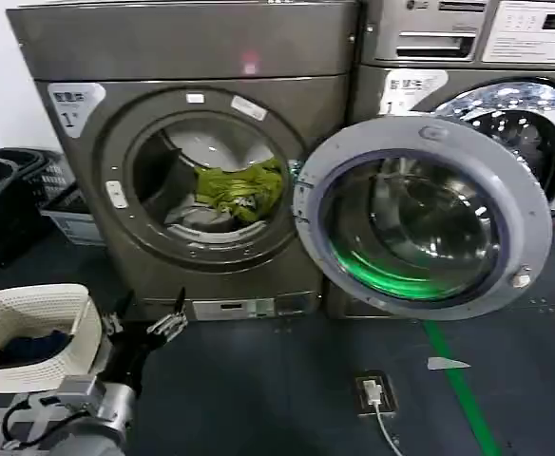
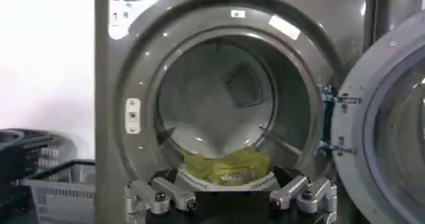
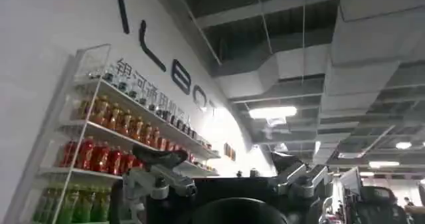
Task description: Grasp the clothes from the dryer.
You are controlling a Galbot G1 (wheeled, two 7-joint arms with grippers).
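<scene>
Left gripper [image 1: 146,328] low, near-left, fingers spread, empty, well short of dryer [image 1: 182,57]. Right gripper [image 3: 229,179] aimed up at ceiling, fingers apart, empty. Dryer door [image 1: 422,214] swung open to right. Clothes [image 1: 239,190] (yellow-green, over grey piece) lie in drum bottom. White basket [image 1: 30,318] beside left arm.
</scene>
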